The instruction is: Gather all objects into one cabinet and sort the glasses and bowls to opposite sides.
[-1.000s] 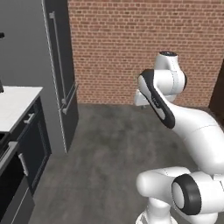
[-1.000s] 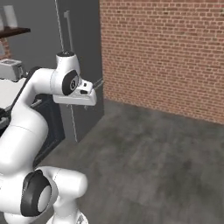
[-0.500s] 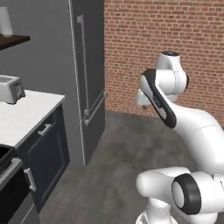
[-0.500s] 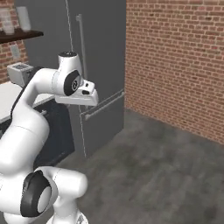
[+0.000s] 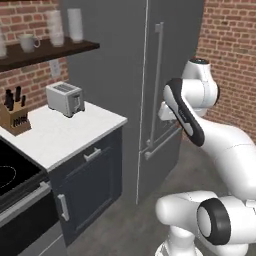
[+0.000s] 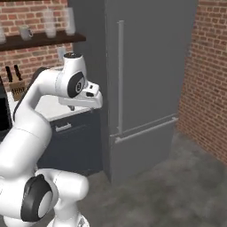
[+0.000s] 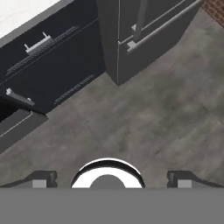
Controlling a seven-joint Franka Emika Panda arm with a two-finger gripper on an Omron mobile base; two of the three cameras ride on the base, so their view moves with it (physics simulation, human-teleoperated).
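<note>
Hand view | gripper [image 7: 107,177] open (tips cropped) | mug [image 5: 29,42] out of view

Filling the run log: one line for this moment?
gripper: open, empty, over floor | mug, tumblers: on wall shelf | toaster: on counter

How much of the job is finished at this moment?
Nothing looks done: the mug and the glasses stand on the open brown shelf, not in a cabinet. In hand: nothing; the hand is open and empty, pointing at the floor. Left: all gathering and sorting.
</note>
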